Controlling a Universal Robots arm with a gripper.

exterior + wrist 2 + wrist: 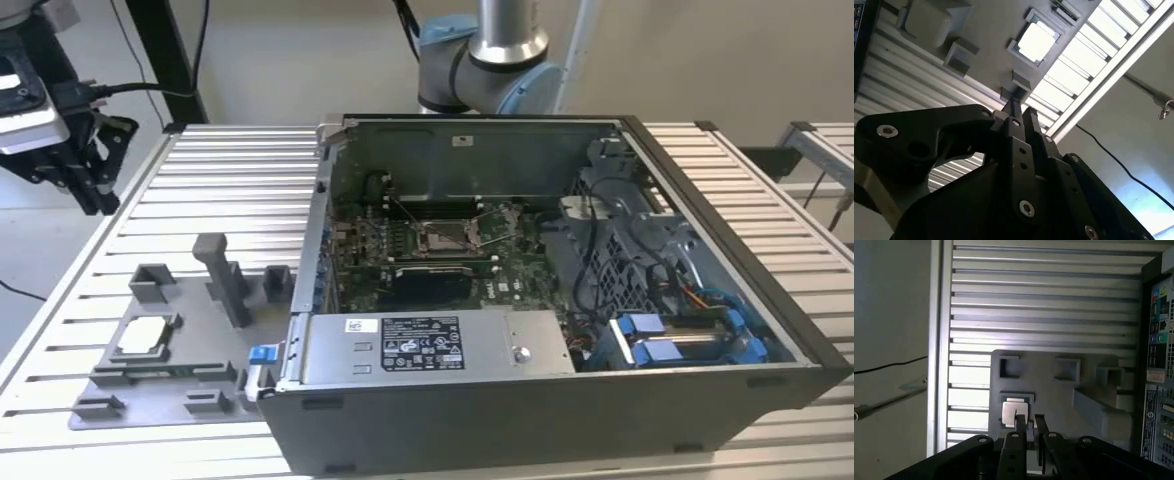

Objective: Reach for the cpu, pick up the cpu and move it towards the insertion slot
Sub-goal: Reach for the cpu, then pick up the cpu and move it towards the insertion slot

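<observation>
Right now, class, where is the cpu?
On the exterior view's left, the cpu lies on the grey fixture plate, beside the computer case.

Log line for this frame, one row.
phase: reach | gripper: nearly closed, empty, apart from cpu | cpu: lying in grey fixture pocket | insertion slot: inside open case, far from gripper

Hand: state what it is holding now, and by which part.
Nothing is held. The hand hangs bare, apart from the cpu, which lies flat in a recess of the grey fixture.
</observation>
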